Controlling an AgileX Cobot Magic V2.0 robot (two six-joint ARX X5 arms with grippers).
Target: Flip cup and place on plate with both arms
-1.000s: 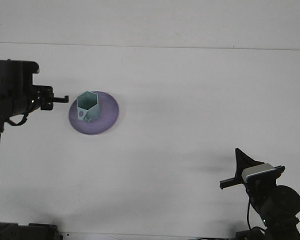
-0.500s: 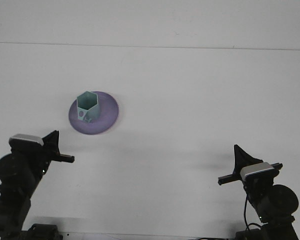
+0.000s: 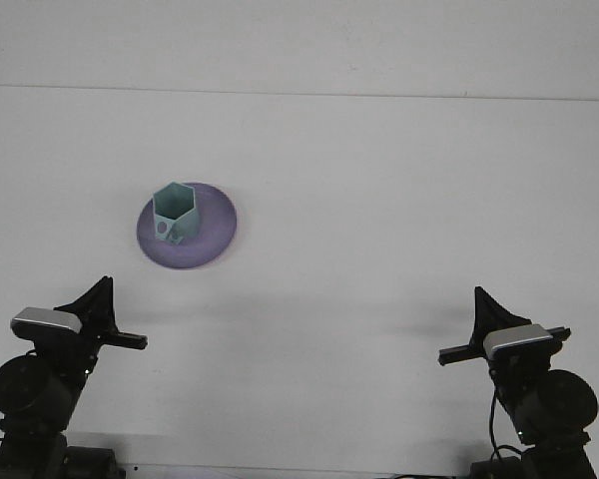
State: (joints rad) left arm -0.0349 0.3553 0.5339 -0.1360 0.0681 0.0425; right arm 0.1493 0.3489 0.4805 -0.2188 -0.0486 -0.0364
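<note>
Cup (image 3: 174, 212): I see the teal hexagonal cup standing upright, mouth up, on the left part of the plate.
Plate (image 3: 212, 232): I see the purple plate flat on the white table (image 3: 379, 180), left of centre and toward the middle depth.
Left gripper (image 3: 115, 321): I have it at the near left edge, well apart from the plate, carrying nothing. Its jaws are closed.
Right gripper (image 3: 469, 334): I have it at the near right edge, well apart from cup and plate, carrying nothing. Its jaws are likewise closed.
Step in hand: I judge the placement done. The cup sits mouth up inside the plate rim and both arms sit low at the near edge, clear of the work.
Next move: I judge none is required on the cup. If I check anything, it is that the cup base rests fully on the plate, not on its rim.
Risk: Low. The cup stands off-centre toward the left rim, so any bump to the plate could tip it.
</note>
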